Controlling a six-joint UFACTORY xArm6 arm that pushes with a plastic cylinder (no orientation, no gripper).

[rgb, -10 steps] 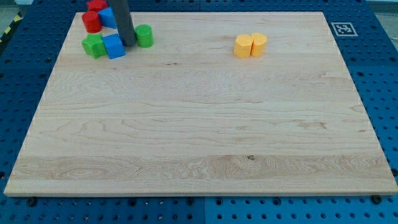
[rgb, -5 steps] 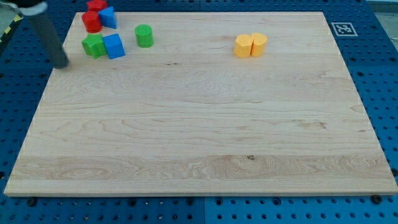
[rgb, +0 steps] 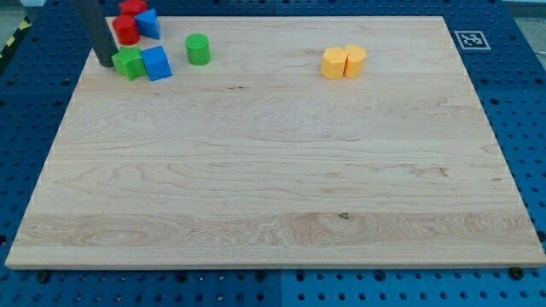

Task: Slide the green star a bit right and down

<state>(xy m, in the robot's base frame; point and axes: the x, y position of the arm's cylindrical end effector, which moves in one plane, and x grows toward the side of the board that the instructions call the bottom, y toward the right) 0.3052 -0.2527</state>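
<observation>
The green star (rgb: 129, 62) lies near the board's top left corner, touching a blue block (rgb: 157, 63) on its right. My tip (rgb: 103, 64) rests on the board just left of the green star, close to its left edge or touching it. A green cylinder (rgb: 198, 49) stands apart, further right.
A red block (rgb: 126, 30), another red block (rgb: 132, 8) and a blue block (rgb: 148, 22) cluster above the star at the top edge. Two yellow blocks (rgb: 333, 63) (rgb: 355, 60) touch each other at the upper right. The board's left edge (rgb: 75, 94) is close.
My tip went from between the blue block and green cylinder, out to the left past the board edge, then back right and up to the star's left side. No block has moved.
</observation>
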